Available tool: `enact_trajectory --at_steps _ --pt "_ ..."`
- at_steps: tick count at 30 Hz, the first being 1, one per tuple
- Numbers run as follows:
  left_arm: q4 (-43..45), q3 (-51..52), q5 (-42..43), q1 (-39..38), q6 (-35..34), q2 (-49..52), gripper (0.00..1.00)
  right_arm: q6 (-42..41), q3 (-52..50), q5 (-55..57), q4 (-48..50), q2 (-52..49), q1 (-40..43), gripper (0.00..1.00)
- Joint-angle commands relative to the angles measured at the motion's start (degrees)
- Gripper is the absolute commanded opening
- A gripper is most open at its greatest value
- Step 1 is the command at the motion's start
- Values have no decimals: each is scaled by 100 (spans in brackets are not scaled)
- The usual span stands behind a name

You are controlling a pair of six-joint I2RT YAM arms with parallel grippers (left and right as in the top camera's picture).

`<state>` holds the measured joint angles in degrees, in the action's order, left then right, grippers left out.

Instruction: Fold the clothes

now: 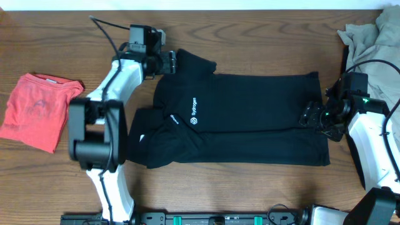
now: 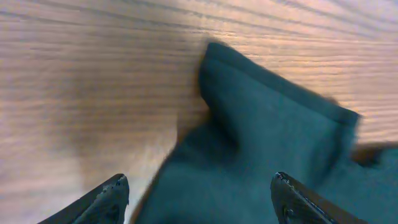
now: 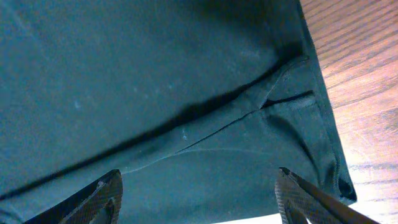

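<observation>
Now, with the black shirt (image 1: pixel 250 119) lying flat on the counter (image 1: pixel 250 37), the left tool (image 1: pixel 167 61) spread wide at its collar end and the right tool (image 1: pixel 310 116) spread wide at its hem, I think both should pinch the same long edge together and lift evenly.

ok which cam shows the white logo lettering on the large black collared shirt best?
Overhead. The white logo lettering is visible on the chest of the large black collared shirt. Left wrist shows only a plain fabric corner; right wrist only a hem and seam. No lettering in either.
</observation>
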<state>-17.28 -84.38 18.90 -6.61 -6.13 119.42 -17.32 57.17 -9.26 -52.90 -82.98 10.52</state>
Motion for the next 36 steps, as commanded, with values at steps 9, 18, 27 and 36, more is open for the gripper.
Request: enact_trajectory --at_steps 9,18,27,36 --pt "708 -151 -39 -310 125 634 66 87 37 -81 114 48 -313 75" --pt "756 -153 -181 -295 122 649 15 90 35 37 645 24 -310 70" --pt "299 -153 315 -295 96 501 11 210 17 643 2216 -492 -308 65" --pt "-26 -153 918 -295 101 0 9 715 20 1246 4306 -1856 -284 67"
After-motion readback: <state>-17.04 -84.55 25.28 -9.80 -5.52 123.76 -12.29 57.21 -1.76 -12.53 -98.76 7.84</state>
